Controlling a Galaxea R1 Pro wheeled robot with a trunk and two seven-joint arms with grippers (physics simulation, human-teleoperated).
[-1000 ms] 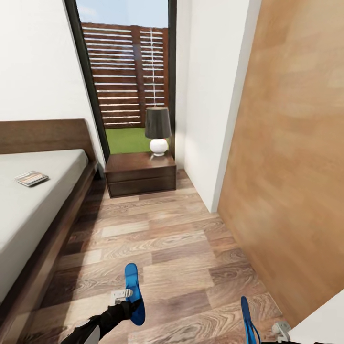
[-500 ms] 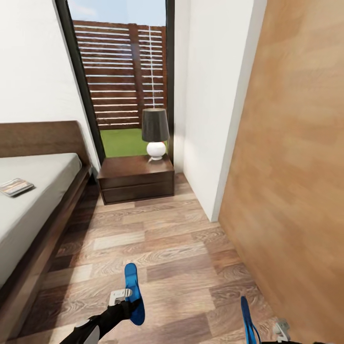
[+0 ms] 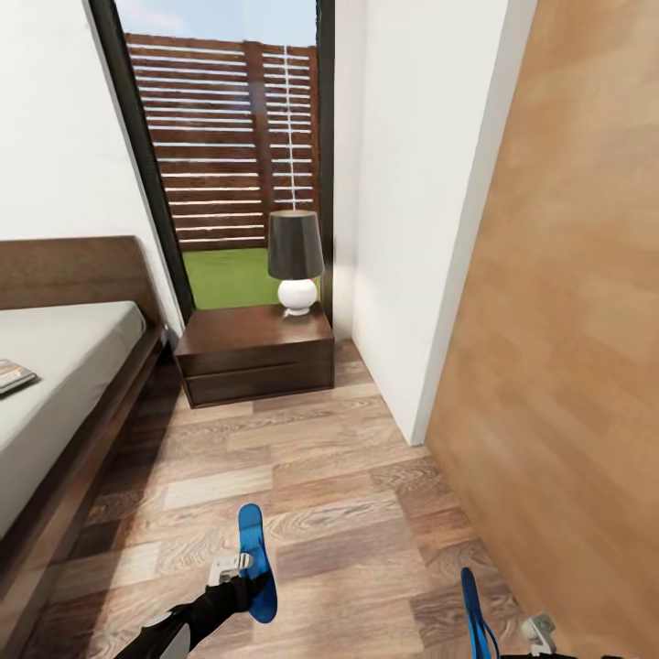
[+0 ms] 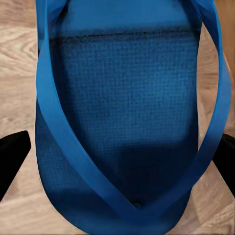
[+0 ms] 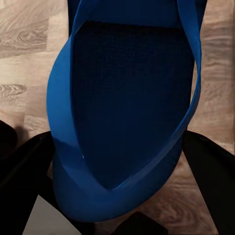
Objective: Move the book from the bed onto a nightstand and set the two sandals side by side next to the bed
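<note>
While each gripper, left gripper [image 3: 240, 569] and right gripper [image 3: 526, 636], clamps a sandal [image 3: 254, 560] low in frame, a loose grip could drop one short of the bed [image 3: 87, 430].

A finely dimpled, matt rubbery footbed is shown on the bright blue flat sandal [image 4: 122, 112], with smooth straps (faintly sheeny). Grained brown wood planks are seen on the floor [image 3: 320, 476]. A glossy dark reddish-brown wooden nightstand [image 3: 254, 352] and a matt off-white cloth mattress [image 3: 55, 366] are presented.
</note>
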